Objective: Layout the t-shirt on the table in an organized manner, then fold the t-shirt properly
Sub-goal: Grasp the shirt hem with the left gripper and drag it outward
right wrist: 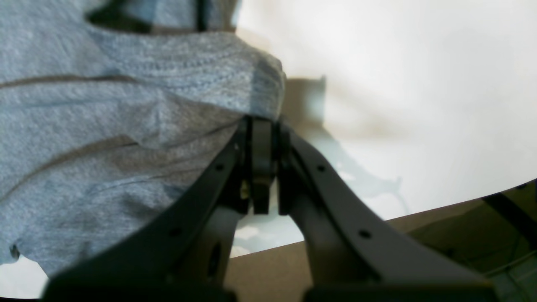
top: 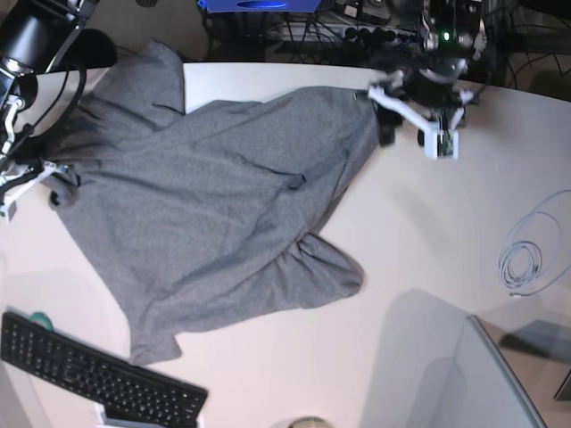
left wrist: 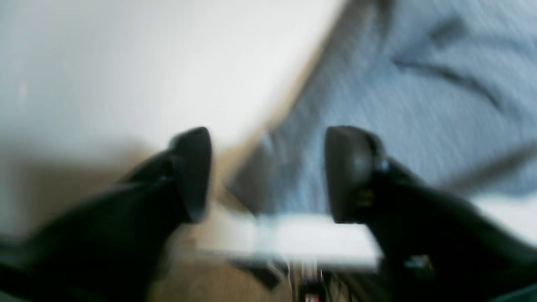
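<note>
The heather-grey t-shirt [top: 214, 214] lies crumpled and spread at an angle over the left half of the white table [top: 428, 223]. At the shirt's far right corner, my left gripper [top: 409, 132] hovers. The blurred left wrist view shows this gripper [left wrist: 268, 174] open, nothing between its fingers, with the t-shirt [left wrist: 419, 105] just beyond on the table [left wrist: 147, 63]. My right gripper [top: 55, 185] is at the shirt's left edge. In the right wrist view it [right wrist: 262, 126] is shut on a fold of the t-shirt [right wrist: 105, 126], pinching its hem above the table [right wrist: 398, 84].
A black keyboard [top: 89, 374] lies at the front left, close to the shirt's lower corner. A coiled white cable [top: 522, 263] rests at the right. A grey panel [top: 464, 374] stands at the front right. Cables and equipment [top: 357, 31] crowd the back edge.
</note>
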Available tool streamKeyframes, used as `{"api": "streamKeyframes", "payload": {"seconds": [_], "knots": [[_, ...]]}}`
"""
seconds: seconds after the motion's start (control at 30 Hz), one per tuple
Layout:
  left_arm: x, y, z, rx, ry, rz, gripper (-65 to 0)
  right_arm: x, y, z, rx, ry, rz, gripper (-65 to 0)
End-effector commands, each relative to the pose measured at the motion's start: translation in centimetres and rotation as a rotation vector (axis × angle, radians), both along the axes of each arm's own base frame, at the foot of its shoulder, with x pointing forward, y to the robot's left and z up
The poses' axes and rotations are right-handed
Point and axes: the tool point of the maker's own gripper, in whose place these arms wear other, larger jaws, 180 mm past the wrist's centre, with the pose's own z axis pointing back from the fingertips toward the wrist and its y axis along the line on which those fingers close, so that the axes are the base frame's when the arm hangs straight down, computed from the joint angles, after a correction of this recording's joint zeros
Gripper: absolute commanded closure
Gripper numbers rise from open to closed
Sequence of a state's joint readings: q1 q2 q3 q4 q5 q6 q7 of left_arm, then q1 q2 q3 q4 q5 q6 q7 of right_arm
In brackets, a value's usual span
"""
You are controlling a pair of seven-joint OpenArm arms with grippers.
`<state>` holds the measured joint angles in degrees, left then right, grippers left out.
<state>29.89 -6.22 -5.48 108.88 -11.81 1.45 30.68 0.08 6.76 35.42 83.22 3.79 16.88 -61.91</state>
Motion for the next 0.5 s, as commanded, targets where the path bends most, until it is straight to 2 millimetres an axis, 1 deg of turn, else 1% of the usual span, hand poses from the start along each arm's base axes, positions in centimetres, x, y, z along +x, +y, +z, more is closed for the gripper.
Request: {"api": "streamKeyframes", "payload": {"seconds": [0.0,0.03,0.07,0.13,0.17,0.2,0.23,0.3,0.37,0.47], "knots": [[2.3,0.0,2.1,0.003,-0.095,-0.004,-16.8,1.0,-0.9,1.1,-0.028,-0.038,-0.002,0.0],[3.9,-0.1,3.0,0.001,-0.135,-0.003,-3.6,1.0,-0.9,1.1,-0.028,-0.038,-0.002,0.0],[5.1,0.0,3.7,0.001,-0.161,-0.003,0.0,1.0,-0.9,1.1,-0.028,-0.038,-0.002,0.0],[7.3,0.1,4.0,0.0,-0.163,0.0,0.0,1.1,-0.8,1.1,-0.028,-0.037,0.002,0.0],[8.5,0.1,3.7,-0.003,-0.14,-0.004,0.0,1.1,-0.8,1.1,-0.028,-0.037,0.004,0.0],[9.6,-0.5,3.0,-0.012,-0.101,-0.017,0.0,1.1,-0.8,1.1,-0.028,-0.037,0.004,0.0],[10.6,-1.2,2.2,-0.018,-0.067,-0.036,0.0,1.1,-0.8,1.1,-0.028,-0.037,0.004,0.0],[12.3,-3.3,0.4,-0.027,-0.019,-0.092,0.0,1.2,-0.7,1.2,-0.028,-0.039,0.005,0.0],[13.3,-5.8,-1.4,-0.034,0.032,-0.162,0.0,1.2,-0.7,1.1,-0.027,-0.039,0.005,0.0],[14.0,-8.5,-3.2,-0.087,0.091,-0.207,0.0,1.2,-0.7,1.1,-0.027,-0.039,0.005,0.0]]}}
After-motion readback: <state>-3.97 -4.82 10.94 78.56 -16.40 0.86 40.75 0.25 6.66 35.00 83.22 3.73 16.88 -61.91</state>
